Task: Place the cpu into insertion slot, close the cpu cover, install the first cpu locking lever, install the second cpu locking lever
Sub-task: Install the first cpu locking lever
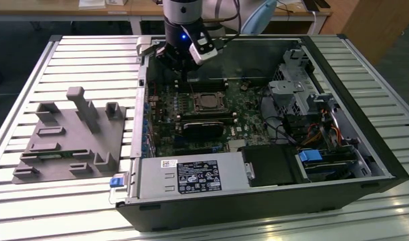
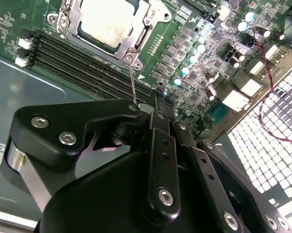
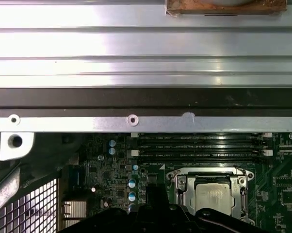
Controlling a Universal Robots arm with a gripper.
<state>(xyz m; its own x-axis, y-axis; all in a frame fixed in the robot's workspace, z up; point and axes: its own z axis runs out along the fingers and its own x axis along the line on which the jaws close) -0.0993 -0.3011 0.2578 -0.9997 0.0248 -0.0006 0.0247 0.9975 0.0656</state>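
Second wrist view shows you the cpu (image 2: 106, 22) seated in the insertion slot (image 2: 136, 48), the cpu cover (image 2: 74, 19) flat over it. From the slot's corner a thin locking lever (image 2: 132, 80) runs to your jaws, drawn together near the slot; you cannot tell whether they pinch it.

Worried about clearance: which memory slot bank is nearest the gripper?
The bank above the insertion slot in the exterior view; the gripper hangs beside it. The other bank lies beyond the insertion slot.
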